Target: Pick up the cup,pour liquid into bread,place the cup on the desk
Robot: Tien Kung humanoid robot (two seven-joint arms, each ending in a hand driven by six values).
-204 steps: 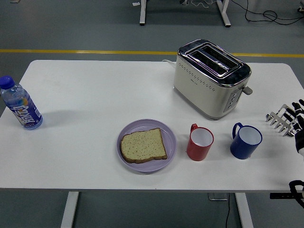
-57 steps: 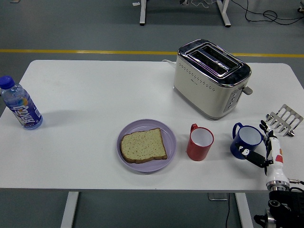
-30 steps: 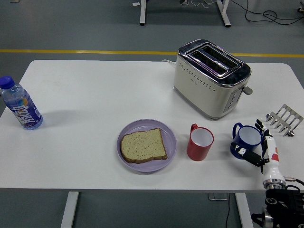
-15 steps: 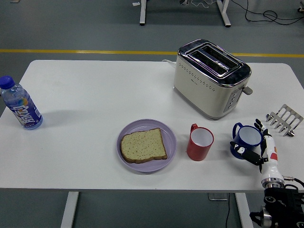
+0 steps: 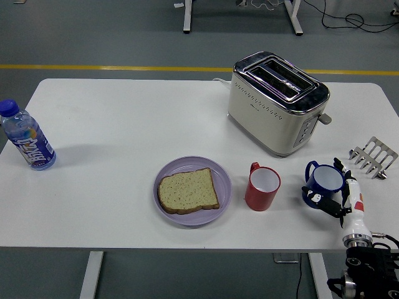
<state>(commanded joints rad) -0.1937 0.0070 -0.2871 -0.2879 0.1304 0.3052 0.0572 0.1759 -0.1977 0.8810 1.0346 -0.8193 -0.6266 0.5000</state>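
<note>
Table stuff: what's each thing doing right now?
Blue cup: upright, right hand wrapped around it.
Red cup: upright, looks empty, untouched.
Bread: flat on the purple plate.
Toaster: slots empty.
Bottle: standing, cap on.
Rack: empty.

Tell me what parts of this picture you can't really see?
- Blue cup: its right side is covered by the right hand in the head view, so the grip isn't clear.
- Toaster slots: too dark to see inside.
- Water bottle: label print is too small.
- Left arm: outside the picture.
</note>
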